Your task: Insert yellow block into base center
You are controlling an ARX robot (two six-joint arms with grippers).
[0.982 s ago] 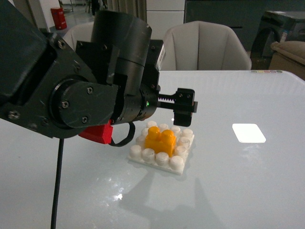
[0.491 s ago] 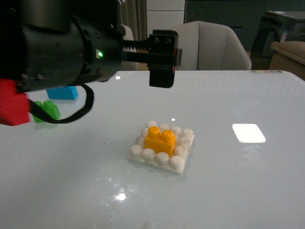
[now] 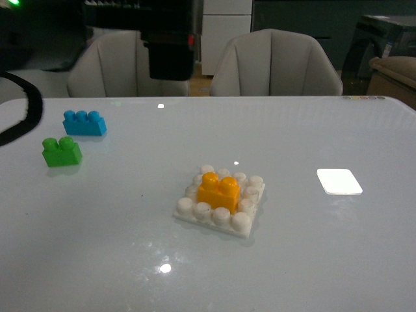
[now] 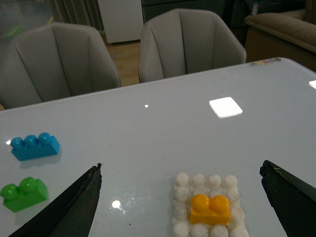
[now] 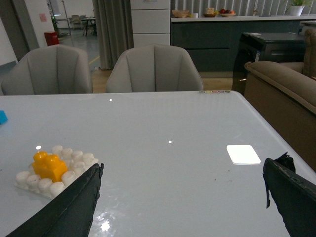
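Front view shows the small yellow-orange plastic brick with two round studs (image 3: 219,190) seated on the middle of the flat square white plastic plate with its grid of round studs (image 3: 221,209), a ring of white studs showing all round it — a placement that reads as the insertion done, since the brick sits level and nothing touches it. The left gripper (image 3: 170,55) hangs high at the top of this view, well apart from the plate, so it no longer bears on the brick. A green two-stud brick (image 3: 62,151) and a blue three-stud brick (image 3: 84,122) lie off to the left, near each other and clear of the work, and a smooth flat white rectangle (image 3: 338,181) rests to the right on the glossy pale table (image 3: 312,260). Left wrist view looks down between its two dark fingers, which stand wide apart with nothing between them; the yellow brick (image 4: 210,209) sits below on the plate (image 4: 183,210), centred among the studs. Right wrist view shows the right gripper's (image 5: 190,202) fingers likewise spread wide and empty, held back from the plate (image 5: 37,183) at its far side — I judge this arm is simply kept out of the way.
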